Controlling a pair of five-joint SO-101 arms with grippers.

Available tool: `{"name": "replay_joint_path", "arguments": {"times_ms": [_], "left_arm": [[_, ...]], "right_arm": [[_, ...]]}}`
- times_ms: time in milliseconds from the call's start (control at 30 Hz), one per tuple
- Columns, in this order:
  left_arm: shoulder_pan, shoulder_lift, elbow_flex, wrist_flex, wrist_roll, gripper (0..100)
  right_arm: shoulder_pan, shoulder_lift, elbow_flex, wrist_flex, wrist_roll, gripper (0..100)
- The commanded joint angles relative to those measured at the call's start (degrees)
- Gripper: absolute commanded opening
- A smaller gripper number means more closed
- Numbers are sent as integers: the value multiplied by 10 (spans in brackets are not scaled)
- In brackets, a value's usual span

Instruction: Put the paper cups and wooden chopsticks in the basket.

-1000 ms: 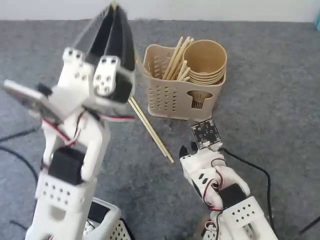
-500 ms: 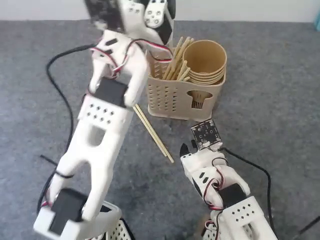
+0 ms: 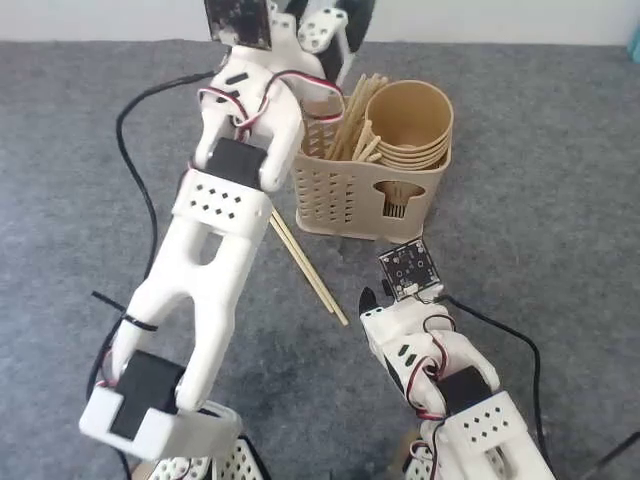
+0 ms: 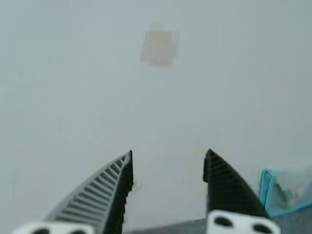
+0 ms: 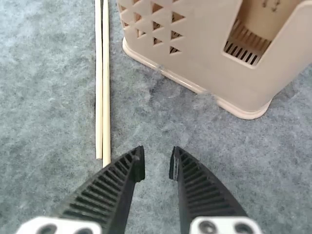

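Left claw: I see my left gripper (image 4: 169, 163) spread wide with nothing between its fingers. It is raised at the far edge of the scene, just left of the basket's far corner, and faces a pale wall.
Right claw: my right gripper (image 5: 156, 158) is parted by a narrow gap and grips nothing. It hangs low over the grey carpet (image 3: 560, 200) on the near side of the basket.
Basket: the beige basket (image 3: 345, 195) stands on the carpet, far of centre.
Paper cups: the paper cups (image 3: 410, 115) sit nested in one stack in the right part of the basket.
Chopsticks inside: a bundle of wooden chopsticks (image 3: 352, 115) leans in the left part of the basket, beside the cups.
Chopsticks outside: a loose pair (image 5: 102, 97) lies side by side on the carpet, to the near left of the basket. It slants from under my left arm (image 3: 215, 260) to a spot just left of the right gripper's tips, touching neither claw.
Background: a blue box (image 4: 285, 190) sits by the wall, off to the far right.
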Motion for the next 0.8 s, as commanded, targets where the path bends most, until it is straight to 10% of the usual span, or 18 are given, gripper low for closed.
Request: {"name": "replay_joint_path", "arguments": {"times_ms": [0, 333, 767], "left_arm": [[-26, -83, -25, 111, 2, 267], [-152, -231, 35, 548, 60, 253], [-177, -229, 471, 226, 212, 188]], "right_arm": [[7, -8, -6, -11, 10, 93], [2, -8, -8, -11, 4, 93], [-56, -7, -55, 52, -38, 93]]}}
